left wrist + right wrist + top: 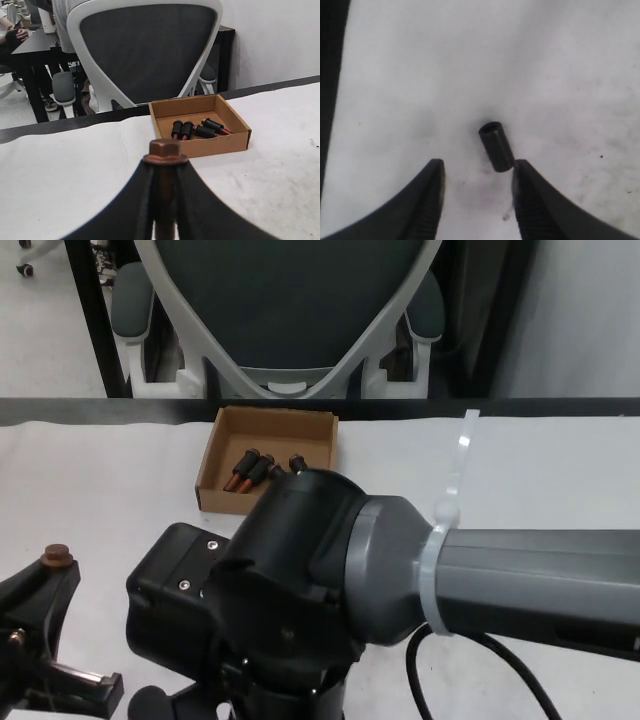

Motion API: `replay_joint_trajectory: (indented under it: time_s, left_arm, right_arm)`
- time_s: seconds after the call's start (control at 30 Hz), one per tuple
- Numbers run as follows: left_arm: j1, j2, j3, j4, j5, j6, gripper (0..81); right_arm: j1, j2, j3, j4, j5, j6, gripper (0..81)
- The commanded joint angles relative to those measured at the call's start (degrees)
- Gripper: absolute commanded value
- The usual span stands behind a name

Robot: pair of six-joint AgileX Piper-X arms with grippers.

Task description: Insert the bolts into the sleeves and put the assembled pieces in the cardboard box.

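My left gripper (165, 167) is shut on a copper bolt (165, 150) that stands upright, head up, between the fingers; the same bolt (57, 556) shows at the lower left of the high view. My right gripper (477, 172) is open, pointing down at the white bench, just above a short black sleeve (497, 146) that lies on its side near one fingertip (520, 172). The cardboard box (222, 430) sits at the far middle of the bench and holds several assembled pieces (195, 129) of black sleeve and copper bolt.
The right arm's big grey and black wrist (330, 570) covers the near middle of the bench in the high view. An office chair (285, 300) stands behind the bench's dark far edge. White cloth (560, 470) covers the bench.
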Motion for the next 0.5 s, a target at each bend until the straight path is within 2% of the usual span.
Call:
replay_joint_trajectory:
  time_s: [0.0,0.17,0.47]
  left_arm:
    - [0.1,-0.5,-0.6,-1.1,-2.8,0.3,0.8]
    - [0.1,-0.5,-0.6,-1.1,-5.2,0.3,0.8]
    - [0.1,-0.5,-0.6,-1.1,-5.0,0.3,0.8]
  right_arm:
    - [-0.3,-0.6,1.7,-5.5,1.3,-3.3,42.3]
    - [-0.4,-0.6,4.7,-7.4,1.3,-4.5,42.3]
    - [-0.6,-0.6,8.5,-13.7,1.3,-4.6,42.3]
